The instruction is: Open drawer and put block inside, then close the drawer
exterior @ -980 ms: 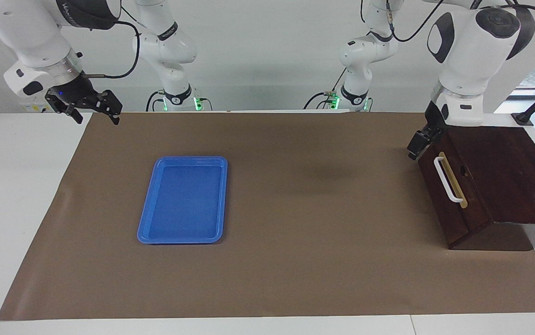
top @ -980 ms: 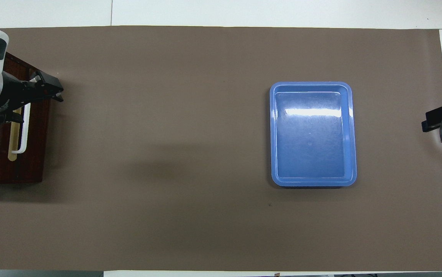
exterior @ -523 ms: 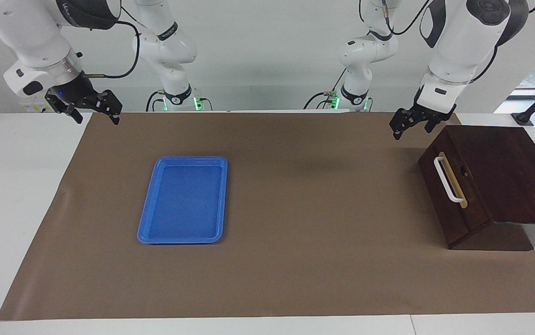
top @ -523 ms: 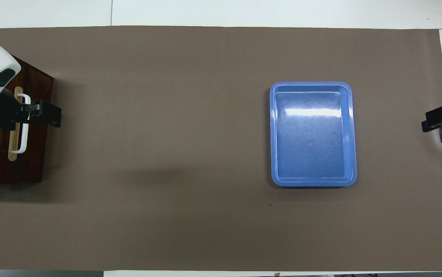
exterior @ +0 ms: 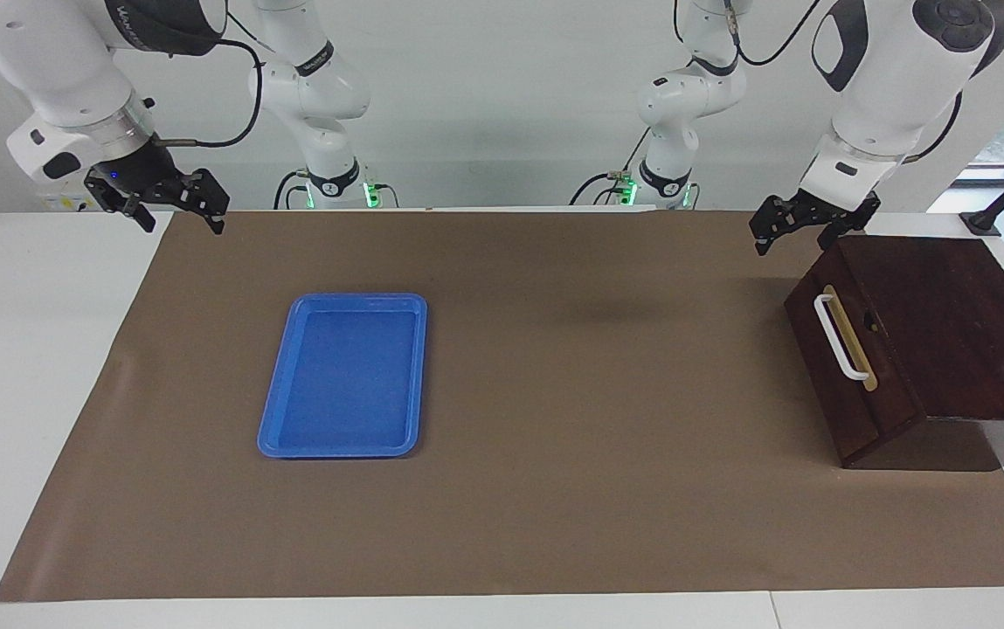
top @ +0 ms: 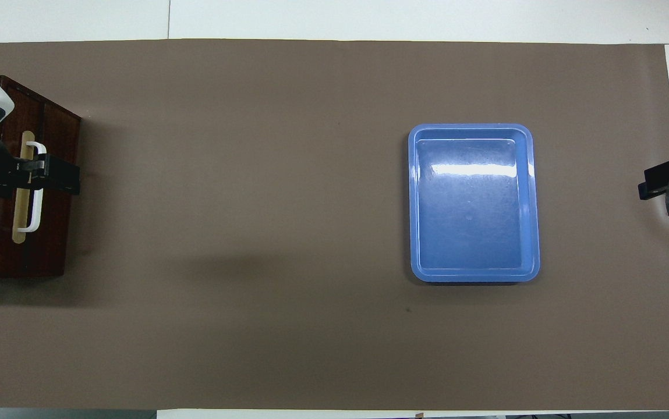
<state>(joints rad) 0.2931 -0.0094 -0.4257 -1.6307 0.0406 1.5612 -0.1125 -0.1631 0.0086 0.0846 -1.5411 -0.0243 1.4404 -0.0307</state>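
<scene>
The dark wooden box stands at the left arm's end of the table, and its drawer [exterior: 851, 367] [top: 49, 233] is closed, white handle [exterior: 841, 336] [top: 36, 198] facing the table's middle. My left gripper [exterior: 797, 238] [top: 49, 177] hangs open and empty in the air over the box's corner nearest the robots, apart from the handle. From overhead it covers part of the handle. My right gripper [exterior: 184, 223] [top: 657, 181] waits open and empty over the mat's edge at the right arm's end. The block is out of view.
A flat blue tray [exterior: 418, 376] [top: 535, 203] lies empty on the brown mat [exterior: 598, 454] toward the right arm's end. White tabletop borders the mat on all sides.
My left gripper has turned and shifted a little sideways and now hangs over the box's corner. The drawer has stayed closed. The right arm has not moved.
</scene>
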